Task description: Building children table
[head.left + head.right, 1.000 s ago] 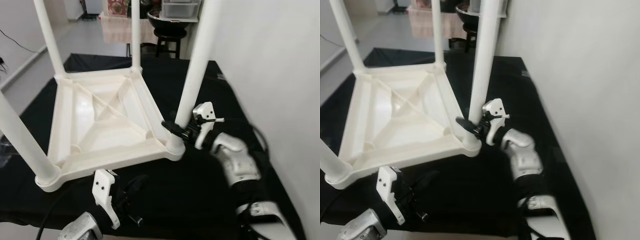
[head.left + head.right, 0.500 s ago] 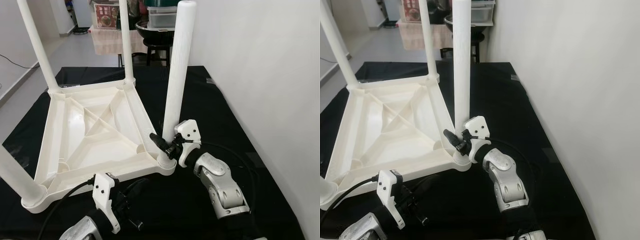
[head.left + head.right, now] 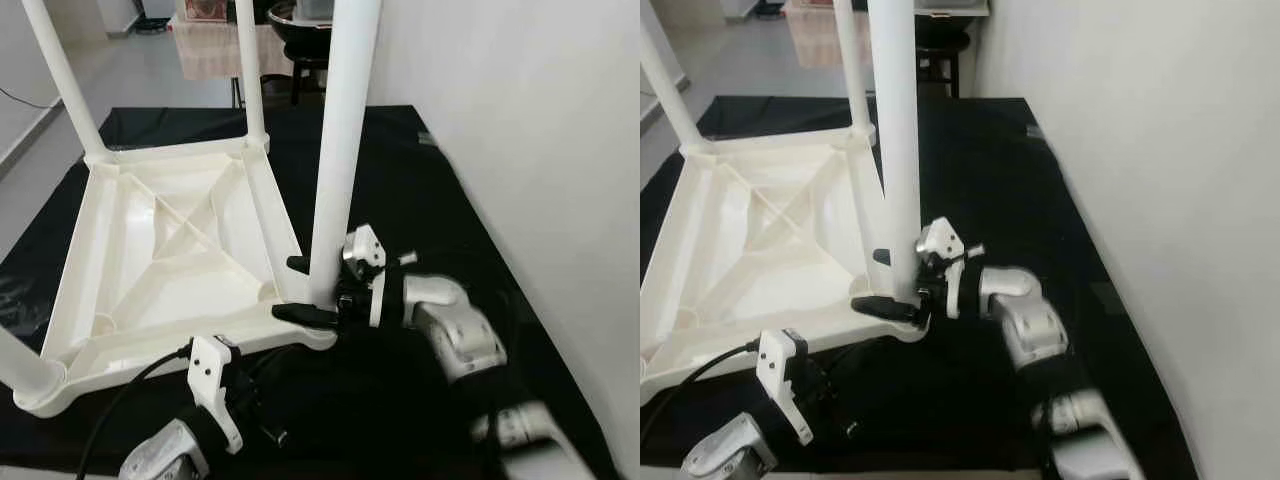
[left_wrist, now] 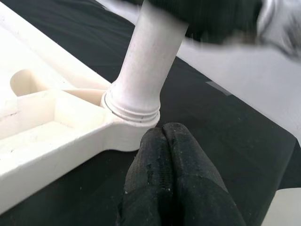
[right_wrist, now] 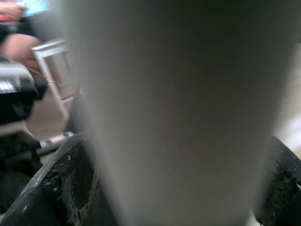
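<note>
The upturned white plastic children's table (image 3: 180, 250) lies on its top on a black cloth (image 3: 420, 190), its ribbed underside facing up: a shallow square tray with moulded diagonal braces and a round socket at each corner. The round white plastic leg (image 3: 338, 150) at the corner nearest me stands upright in its socket, smooth and slightly tapered, and its top is cut off by the frame edge. Two more legs rise from the far corners, also cropped, and a fourth at the near left corner shows only its base.

My right gripper (image 3: 305, 290) sits low on that near leg, one black finger on each side of it, just above the socket collar. In my right wrist view the leg is a pale blur between my rubbery, pitted fingers (image 5: 66, 188), so I appear to be clamped on it, though the contact itself is too smeared to read cleanly.

My left gripper (image 4: 164, 136) rests low beside the same corner, its two textured black fingers pressed flat together with nothing between them, tips just short of the stepped collar where the leg meets the table.

Beyond the table's far edge stand a dark round stool (image 3: 310, 55) and a cloth-draped surface, both partly cut off. A plain white wall (image 3: 530, 150) runs along the cloth's right side.
</note>
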`<state>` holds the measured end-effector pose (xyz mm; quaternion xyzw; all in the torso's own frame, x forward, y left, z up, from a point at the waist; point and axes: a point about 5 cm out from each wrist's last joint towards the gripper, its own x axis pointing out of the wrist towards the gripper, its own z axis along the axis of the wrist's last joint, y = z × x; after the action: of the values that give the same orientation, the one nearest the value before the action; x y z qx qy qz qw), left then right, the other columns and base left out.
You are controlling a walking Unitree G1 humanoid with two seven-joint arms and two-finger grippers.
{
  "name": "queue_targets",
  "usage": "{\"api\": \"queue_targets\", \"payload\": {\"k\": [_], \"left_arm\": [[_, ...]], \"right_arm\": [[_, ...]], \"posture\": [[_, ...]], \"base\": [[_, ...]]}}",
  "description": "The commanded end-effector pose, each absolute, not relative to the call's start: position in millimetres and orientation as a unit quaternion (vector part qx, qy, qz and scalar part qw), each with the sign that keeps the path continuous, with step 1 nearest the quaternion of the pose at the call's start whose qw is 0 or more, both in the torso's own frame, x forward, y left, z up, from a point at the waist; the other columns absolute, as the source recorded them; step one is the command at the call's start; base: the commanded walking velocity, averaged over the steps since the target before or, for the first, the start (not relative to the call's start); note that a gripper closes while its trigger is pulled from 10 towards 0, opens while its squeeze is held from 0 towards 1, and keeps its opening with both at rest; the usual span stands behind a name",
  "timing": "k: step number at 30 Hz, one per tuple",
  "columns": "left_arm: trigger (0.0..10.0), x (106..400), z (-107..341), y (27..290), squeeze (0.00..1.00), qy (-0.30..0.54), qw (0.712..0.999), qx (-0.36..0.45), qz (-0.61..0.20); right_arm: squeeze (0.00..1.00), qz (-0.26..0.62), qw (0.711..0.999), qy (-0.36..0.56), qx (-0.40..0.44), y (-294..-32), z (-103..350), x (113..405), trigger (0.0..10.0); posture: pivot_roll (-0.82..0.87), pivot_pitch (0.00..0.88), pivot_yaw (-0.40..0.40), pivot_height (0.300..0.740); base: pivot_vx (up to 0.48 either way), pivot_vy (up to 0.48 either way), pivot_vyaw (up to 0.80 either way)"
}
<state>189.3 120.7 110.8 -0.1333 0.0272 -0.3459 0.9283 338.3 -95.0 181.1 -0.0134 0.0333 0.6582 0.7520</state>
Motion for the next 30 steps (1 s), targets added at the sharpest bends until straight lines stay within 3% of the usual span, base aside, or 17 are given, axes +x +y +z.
{"api": "queue_targets", "payload": {"k": [1,3,4,13,18,19,21,22,23,24,25,26,30], "left_arm": [[10.0,188.2,107.1,120.6,0.00,0.033,0.930,-0.130,-0.343],[10.0,187.9,106.9,120.2,0.00,0.034,0.930,-0.130,-0.343],[10.0,187.8,106.9,119.7,0.00,0.034,0.930,-0.130,-0.343],[10.0,186.7,107.2,118.6,0.00,0.032,0.931,-0.128,-0.341],[10.0,185.4,107.5,119.1,0.00,0.032,0.930,-0.129,-0.341],[10.0,185.0,107.6,119.3,0.00,0.033,0.930,-0.130,-0.342],[10.0,183.6,108.1,120.8,0.00,0.033,0.930,-0.131,-0.342],[10.0,183.6,108.1,120.8,0.00,0.033,0.930,-0.131,-0.342],[10.0,183.4,108.6,122.7,0.00,0.033,0.930,-0.130,-0.341],[10.0,183.4,108.6,122.7,0.00,0.033,0.930,-0.130,-0.341],[10.0,183.4,109.1,124.1,0.00,0.033,0.931,-0.130,-0.341],[10.0,184.4,109.2,125.0,0.00,0.034,0.930,-0.130,-0.341],[10.0,185.9,108.4,124.8,0.00,0.036,0.929,-0.130,-0.344]], "right_arm": [[0.00,0.672,0.740,0.030,0.008,-96.2,182.7,341.6,10.0],[0.00,0.676,0.735,0.036,0.033,-97.4,185.6,346.1,10.0],[0.00,0.675,0.736,0.039,0.038,-97.7,184.6,348.0,0.0],[0.00,0.667,0.743,0.044,0.038,-104.5,172.6,349.3,0.0],[0.00,0.645,0.762,0.038,0.032,-114.1,168.4,349.7,0.0],[0.00,0.612,0.790,0.037,0.015,-122.8,163.9,350.1,0.0],[0.00,0.485,0.873,0.052,-0.011,-138.8,146.9,347.6,0.0],[0.00,0.485,0.873,0.052,-0.011,-138.8,146.9,347.6,0.0],[0.00,0.377,0.924,0.069,-0.009,-136.6,132.4,341.0,0.0],[0.00,0.377,0.924,0.069,-0.009,-136.6,132.4,341.0,0.0],[0.00,0.297,0.949,0.101,-0.006,-131.5,116.3,327.2,0.0],[0.00,0.319,0.939,0.125,-0.012,-105.2,99.1,298.9,0.0],[0.00,0.382,0.916,0.113,-0.034,-81.5,100.0,284.3,0.0]], "posture": [[0.07,0.026,-0.069,0.740],[0.08,0.026,-0.074,0.740],[0.09,0.028,-0.080,0.740],[0.09,0.035,-0.080,0.740],[0.07,0.043,-0.071,0.740],[0.07,0.043,-0.071,0.740],[0.06,0.054,-0.073,0.740],[0.06,0.054,-0.073,0.740],[0.04,0.061,-0.063,0.740],[0.04,0.061,-0.063,0.740],[0.04,0.063,-0.058,0.740],[0.03,0.068,-0.044,0.740],[0.05,0.052,-0.056,0.740]], "base": [[0.000,0.000,0.00],[0.000,0.000,0.00],[0.000,0.000,0.00],[0.000,0.000,0.00],[0.000,0.000,0.00],[0.000,0.000,0.00],[0.000,0.000,0.00],[0.000,0.000,0.00],[0.000,0.000,0.00],[0.000,0.000,0.00],[0.000,0.000,0.00],[0.000,0.000,0.00],[0.000,0.000,0.00]]}}
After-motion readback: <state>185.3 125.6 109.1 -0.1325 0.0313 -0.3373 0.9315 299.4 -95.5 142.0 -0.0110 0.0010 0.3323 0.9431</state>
